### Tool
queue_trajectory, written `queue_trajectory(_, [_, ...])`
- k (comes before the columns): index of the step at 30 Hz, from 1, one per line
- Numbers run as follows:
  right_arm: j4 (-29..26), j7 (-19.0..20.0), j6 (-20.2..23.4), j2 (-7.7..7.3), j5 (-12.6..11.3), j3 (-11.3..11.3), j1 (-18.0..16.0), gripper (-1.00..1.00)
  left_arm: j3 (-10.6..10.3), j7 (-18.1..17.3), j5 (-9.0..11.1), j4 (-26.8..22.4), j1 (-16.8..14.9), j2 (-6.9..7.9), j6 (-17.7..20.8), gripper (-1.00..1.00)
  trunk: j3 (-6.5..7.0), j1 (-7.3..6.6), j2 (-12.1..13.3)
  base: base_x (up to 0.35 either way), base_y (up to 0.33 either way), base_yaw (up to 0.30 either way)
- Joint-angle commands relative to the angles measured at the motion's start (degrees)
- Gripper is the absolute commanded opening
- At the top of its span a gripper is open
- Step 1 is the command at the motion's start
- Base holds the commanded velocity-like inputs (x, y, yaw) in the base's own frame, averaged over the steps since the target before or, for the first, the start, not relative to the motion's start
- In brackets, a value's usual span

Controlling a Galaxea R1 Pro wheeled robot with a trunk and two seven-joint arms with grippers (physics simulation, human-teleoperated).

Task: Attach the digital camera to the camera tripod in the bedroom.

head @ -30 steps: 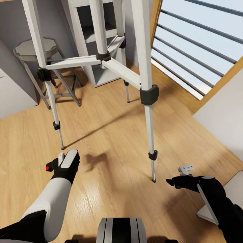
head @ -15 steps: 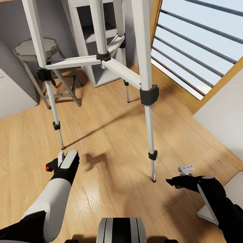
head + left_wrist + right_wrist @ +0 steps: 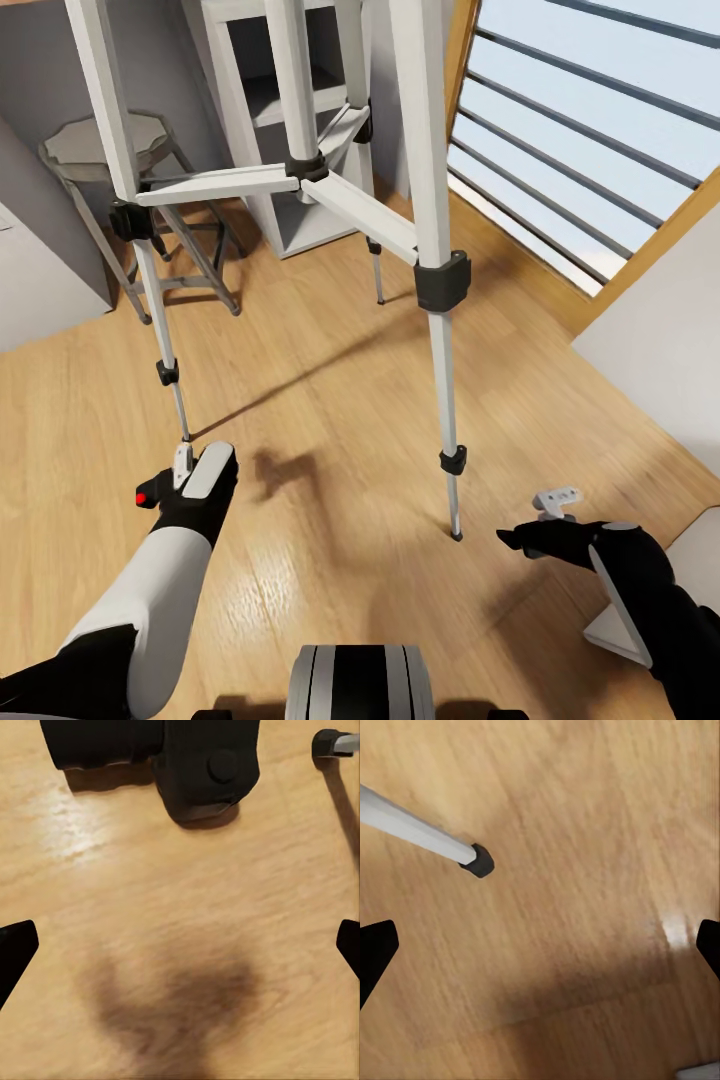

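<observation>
Right, nearest the robot both arms reach fwd over the wood floor point(image 3: 330, 420). Left gripper point(image 3: 178, 478) hangs low at near left w/ nothing between the fingers; in the left wrist view its two dark fingertips point(image 3: 15, 952) sit wide apart at the frame edges, so it's spread and empty. Just ahead of it in that view lies the digital camera point(image 3: 161, 761) on the planks, black body + lens barrel, clear of the fingertips, w/ a dark shadow on the floor between. A tripod foot shows beside the camera's body end. Right gripper point(image 3: 530, 530) at near right is likewise spread, holding nothing, tips point(image 3: 376, 952) far apart over bare floor in the right wrist view. The camera tripod point(image 3: 430, 270) stands between and beyond the arms: its near right leg's foot rests on the floor just left of the right gripper, the left leg's foot just beyond the left gripper, third leg farther back. Behind, far left, a small grey stool point(image 3: 110, 150); centre back a white shelf unit point(image 3: 260, 110); far right the wood-framed window point(image 3: 590, 130).
</observation>
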Motion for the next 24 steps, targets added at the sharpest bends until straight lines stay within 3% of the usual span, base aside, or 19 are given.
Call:
queue_trajectory(1, [0.03, 0.23, 0.02, -0.02, 0.33, -0.36, -0.01, 1.00, -0.76, -0.23, 0.42, -0.11, 0.00, -0.03, -0.30, 1.00, -0.04, -0.01, -0.01, 0.000, 0.000, 0.000])
queue_trajectory(6, [0.24, -0.38, -1.76, 0.03, 0.29, -2.30, 0.02, 1.00, -3.76, -0.69, 0.75, -0.54, 0.12, -0.02, -0.30, 1.00, -0.04, -0.01, -0.01, 0.000, 0.000, 0.000])
queue_trajectory(10, [0.31, -0.63, -2.86, 0.18, 0.27, -4.03, -0.01, 1.00, -4.86, -0.77, 0.91, -0.78, 0.18, -0.02, -0.29, 1.00, -0.04, -0.01, -0.01, 0.000, 0.000, 0.000])
queue_trajectory(24, [-1.67, -1.06, -3.37, 0.28, 0.02, -7.08, -1.22, 1.00, -5.96, -0.23, 0.90, -1.84, 0.17, -0.12, -0.32, 1.00, -0.04, -0.01, -0.01, 0.000, 0.000, 0.000])
